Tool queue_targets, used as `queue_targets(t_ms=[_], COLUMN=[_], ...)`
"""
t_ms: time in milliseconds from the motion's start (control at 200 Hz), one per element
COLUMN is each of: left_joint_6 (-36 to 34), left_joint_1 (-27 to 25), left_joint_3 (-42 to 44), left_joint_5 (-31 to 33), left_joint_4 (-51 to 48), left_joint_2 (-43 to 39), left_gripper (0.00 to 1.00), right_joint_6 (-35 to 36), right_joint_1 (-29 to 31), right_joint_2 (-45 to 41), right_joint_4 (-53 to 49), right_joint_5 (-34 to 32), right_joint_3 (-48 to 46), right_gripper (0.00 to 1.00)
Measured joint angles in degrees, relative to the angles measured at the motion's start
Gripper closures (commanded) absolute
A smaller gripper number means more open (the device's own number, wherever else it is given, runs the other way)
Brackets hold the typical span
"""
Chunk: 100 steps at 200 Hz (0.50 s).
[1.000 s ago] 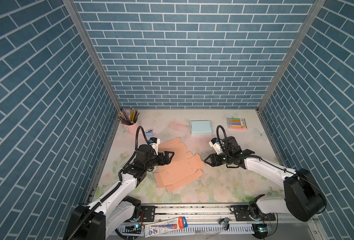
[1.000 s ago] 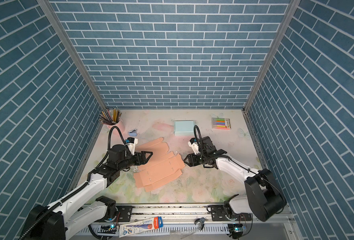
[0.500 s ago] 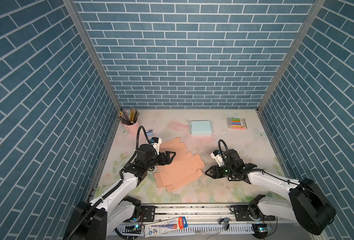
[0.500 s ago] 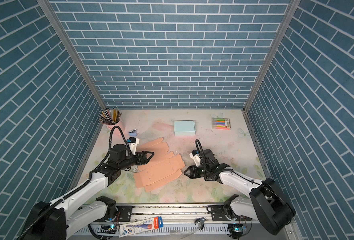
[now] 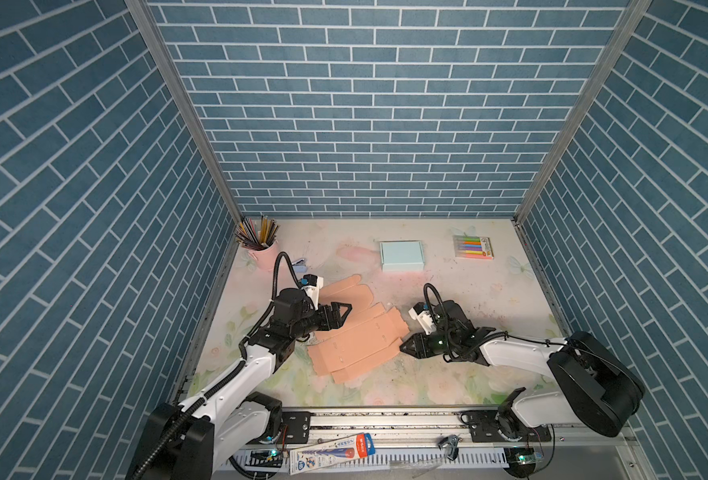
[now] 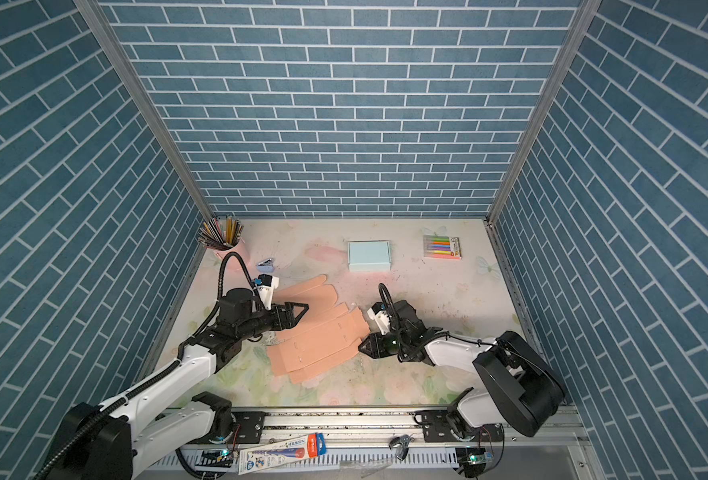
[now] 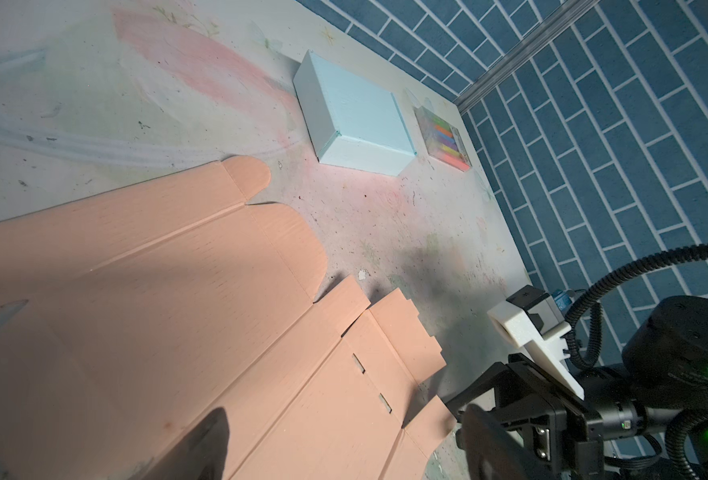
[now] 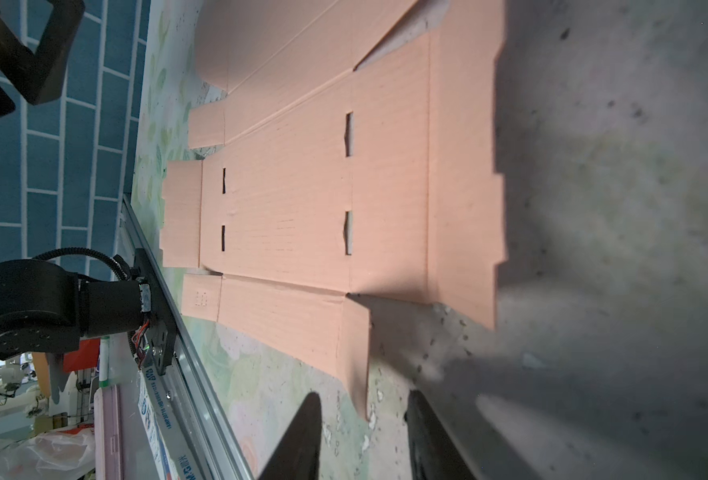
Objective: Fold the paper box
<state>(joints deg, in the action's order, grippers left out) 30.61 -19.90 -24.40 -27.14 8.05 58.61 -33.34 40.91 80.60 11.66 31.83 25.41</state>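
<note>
- Left gripper [image 5: 341, 310]: jaws spread as wide as they go, nothing between them.
- It sits over the left part of the paper box [image 5: 356, 332], towards the worktop's [image 5: 489, 316] left edge. Whether it touches the card, I cannot tell.
- In the left wrist view one finger [image 7: 208, 442] is a dark blur over the card, cut off by the frame edge.
- Right gripper [image 5: 405, 347]: jaws partly apart, low at the paper box's front right corner.
- In the right wrist view the fingers [image 8: 302, 440] stand either side of a corner flap [image 8: 354, 340]. The flap's tip reaches just between them with clear space on both sides, so nothing is clamped.
- That flap curls up slightly off the worktop.
- Paper box: peach card, flat and unfolded, creases and slots showing. It lies in the worktop's left half, between the two grippers, a little nearer the front edge than the back.
- Hidden: in both top views the left gripper and its wrist cover the paper box's left edge.
- The right fingers are cut off by the frame edge and out of focus, so their pads cannot be made out.
- Blue box [image 5: 402, 255]: closed, near the middle of the back edge.
- Marker pack [image 5: 473, 247]: towards the back right corner.
- Pencil cup [image 5: 260, 245]: back left corner.
</note>
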Motion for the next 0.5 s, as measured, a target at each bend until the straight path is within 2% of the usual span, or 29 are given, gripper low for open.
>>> queue_targets(t_ms=[500], left_joint_6=[0.04], left_joint_1=[-0.17], left_joint_3=[0.02], left_joint_5=[0.02], left_joint_4=[0.02], left_joint_2=[0.00], left_gripper=[0.12], right_joint_6=[-1.44], right_joint_1=[1.57], right_joint_2=[3.65], right_joint_4=[5.31], right_joint_5=[0.09], right_joint_3=[0.04], right_gripper=[0.86])
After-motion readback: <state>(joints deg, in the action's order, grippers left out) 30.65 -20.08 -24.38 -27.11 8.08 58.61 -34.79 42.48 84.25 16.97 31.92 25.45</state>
